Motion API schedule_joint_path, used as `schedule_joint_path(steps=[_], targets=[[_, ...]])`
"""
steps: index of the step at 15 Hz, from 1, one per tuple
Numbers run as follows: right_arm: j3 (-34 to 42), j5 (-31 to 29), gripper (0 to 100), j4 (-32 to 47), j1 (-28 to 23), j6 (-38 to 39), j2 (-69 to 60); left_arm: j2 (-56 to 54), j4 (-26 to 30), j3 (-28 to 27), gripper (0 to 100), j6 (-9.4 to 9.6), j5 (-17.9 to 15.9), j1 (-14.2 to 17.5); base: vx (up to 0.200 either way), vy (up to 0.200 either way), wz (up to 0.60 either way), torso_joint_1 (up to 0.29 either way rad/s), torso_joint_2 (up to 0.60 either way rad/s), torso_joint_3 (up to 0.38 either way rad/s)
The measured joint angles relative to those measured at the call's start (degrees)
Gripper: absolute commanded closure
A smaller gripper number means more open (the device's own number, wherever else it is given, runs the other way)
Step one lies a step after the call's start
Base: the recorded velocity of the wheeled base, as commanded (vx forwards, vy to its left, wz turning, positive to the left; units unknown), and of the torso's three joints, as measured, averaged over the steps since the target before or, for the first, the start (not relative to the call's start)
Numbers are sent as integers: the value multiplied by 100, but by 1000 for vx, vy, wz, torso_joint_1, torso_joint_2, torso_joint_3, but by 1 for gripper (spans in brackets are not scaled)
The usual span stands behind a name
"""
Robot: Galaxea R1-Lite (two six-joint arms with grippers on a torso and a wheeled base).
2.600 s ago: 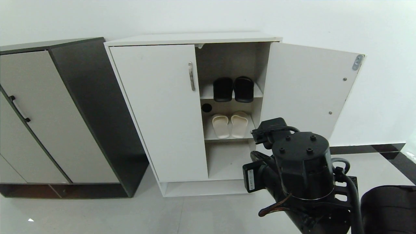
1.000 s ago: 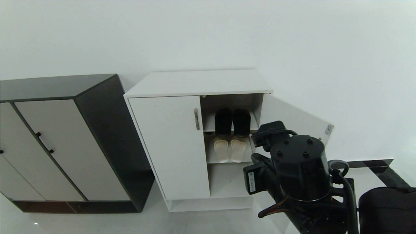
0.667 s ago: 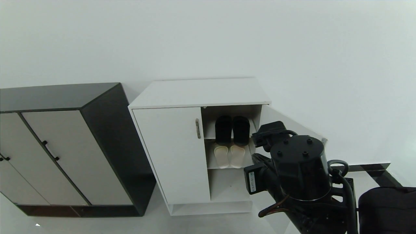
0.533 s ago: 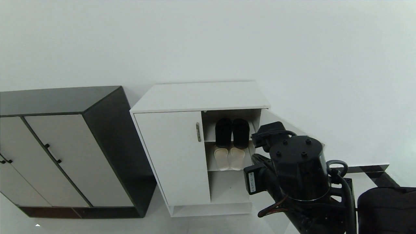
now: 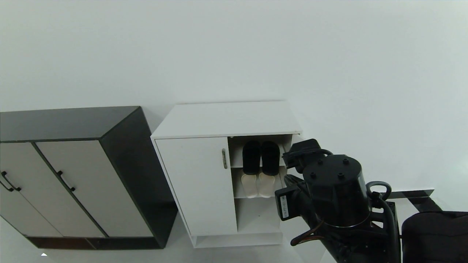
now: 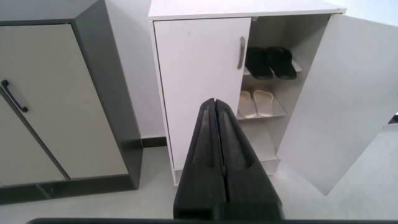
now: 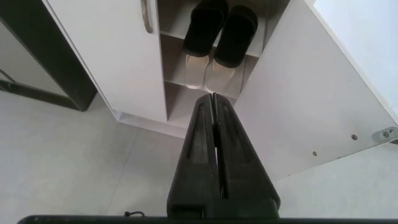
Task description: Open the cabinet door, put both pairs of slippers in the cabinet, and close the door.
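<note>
Now, left gripper and right gripper both hang before the white cabinet, fingers pressed together, empty. Black slippers on its upper shelf, cream slippers just below. Its right door stands open: best pushed near the free edge, steadily.

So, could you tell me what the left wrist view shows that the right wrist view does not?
The left wrist view adds the shut left gripper, the white cabinet's top panel, and the neighbouring dark cabinet's grey door with its black handle. The right wrist view adds the shut right gripper and the metal fitting at a corner of the open right door. Both share the black slippers on the upper shelf, the white slippers on the shelf below, the closed left door's handle and that open door.
</note>
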Motion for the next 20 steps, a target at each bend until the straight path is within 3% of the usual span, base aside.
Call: schedule_joint_path(steps=[4,10,13,18,20], targets=[[7,2,100,-4,-11,-1,21,0,-2,0,100,0,2,0,0,0,-600,0,-7,-6],[-17,0,100,-9,-210,-56,49,0,-2,0,100,-6,2,2,0,0,0,0,0,0],[-34,-4,100,-90,-575,-349,82,0,0,0,100,-2,0,6,0,0,0,0,0,0],[-681,328,100,-343,-1456,-773,254,0,2,0,100,7,2,0,0,0,0,0,0,0],[-937,429,100,-338,-1675,-775,383,0,0,0,100,9,2,2,-200,0,0,5,5,2]])
